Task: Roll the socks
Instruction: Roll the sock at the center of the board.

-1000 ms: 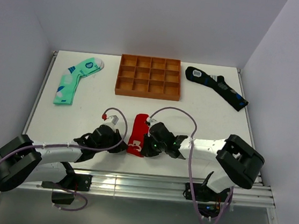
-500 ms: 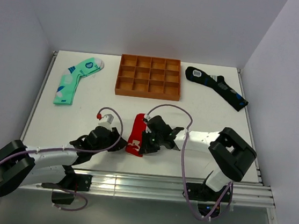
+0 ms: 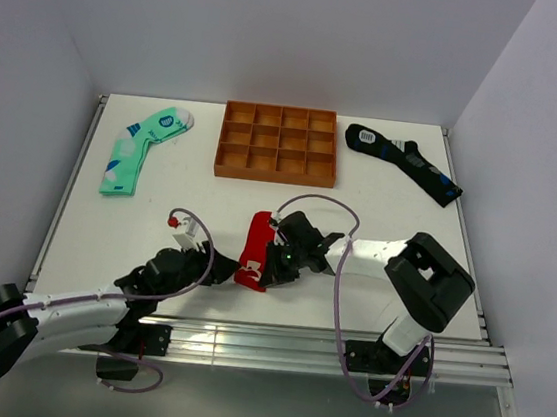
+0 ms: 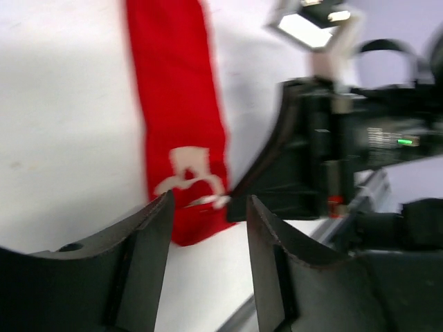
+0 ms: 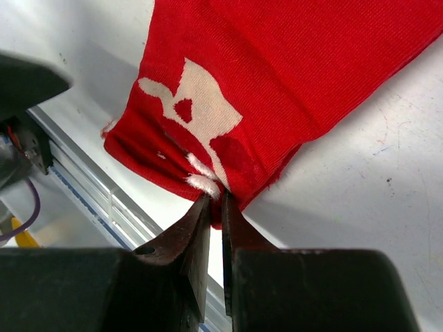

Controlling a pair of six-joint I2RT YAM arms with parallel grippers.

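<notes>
The tray (image 3: 273, 177) lies between left sock (image 3: 139, 147) and right sock (image 3: 405, 161), behind middle sock (image 3: 256, 238).

tray (image 3: 274, 177): orange-brown, twelve compartments, sitting far centre on table
table (image 3: 191, 183): white, lying flat between grey walls
rail (image 3: 263, 346): metal, running along near edge
</notes>
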